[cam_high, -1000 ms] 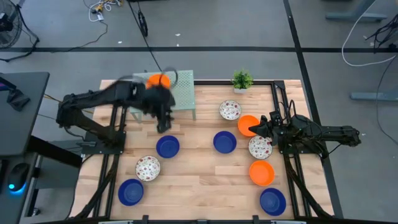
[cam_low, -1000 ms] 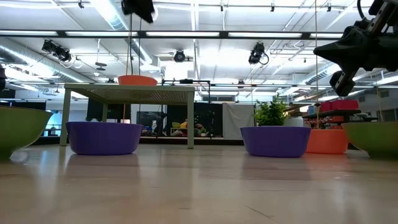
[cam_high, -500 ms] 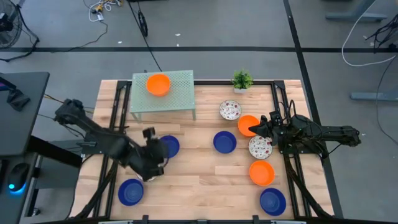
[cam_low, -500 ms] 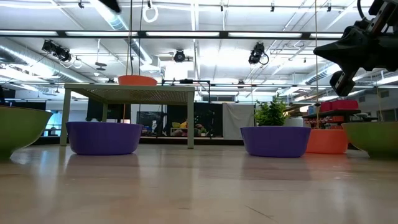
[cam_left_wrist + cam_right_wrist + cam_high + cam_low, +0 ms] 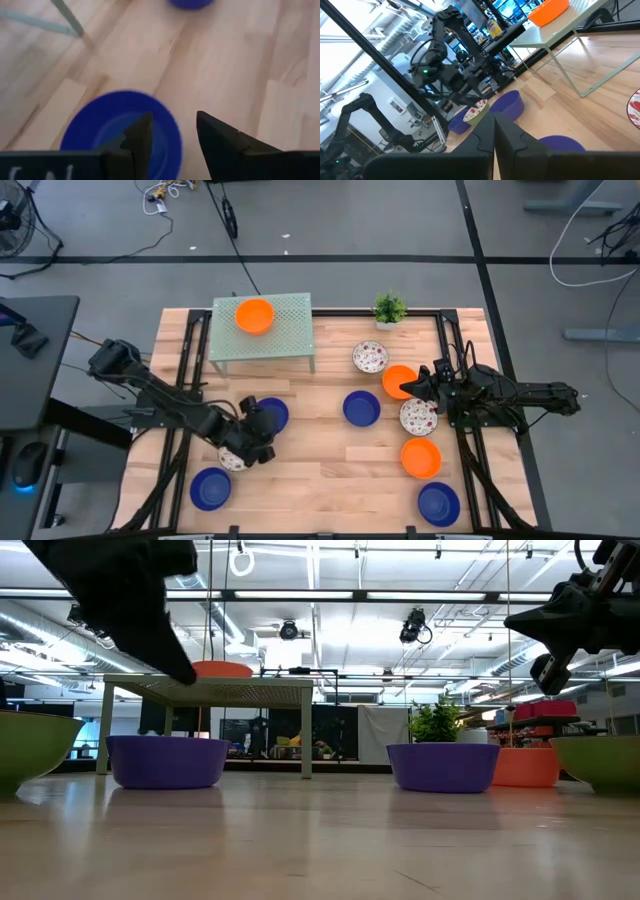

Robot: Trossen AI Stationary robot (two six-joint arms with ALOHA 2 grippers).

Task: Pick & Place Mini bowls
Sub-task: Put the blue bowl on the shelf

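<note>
From above, the left end effector [image 5: 250,448] is seen low over the table [image 5: 330,470], its fingers parted and empty, above a blue bowl just beside the speckled bowl; the descent is judged to be for a fresh pick. One orange bowl [image 5: 255,314] is already set on the small green rack [image 5: 290,330], which looks like the place meant for the bowls. The right end effector [image 5: 407,389] is held clenched and empty over another orange bowl [image 5: 397,377], apparently waiting. Other bowls lie scattered across the table.

At table height, the left arm is shown as a dark mass above a purple-looking bowl [image 5: 167,760], clear of it.

In the left wrist view, the fingers [image 5: 141,135] are spread over a blue bowl [image 5: 107,127], with nothing between them.

In the right wrist view, the closed fingers [image 5: 512,136] point toward the rack and the far arm, grasping nothing.
</note>
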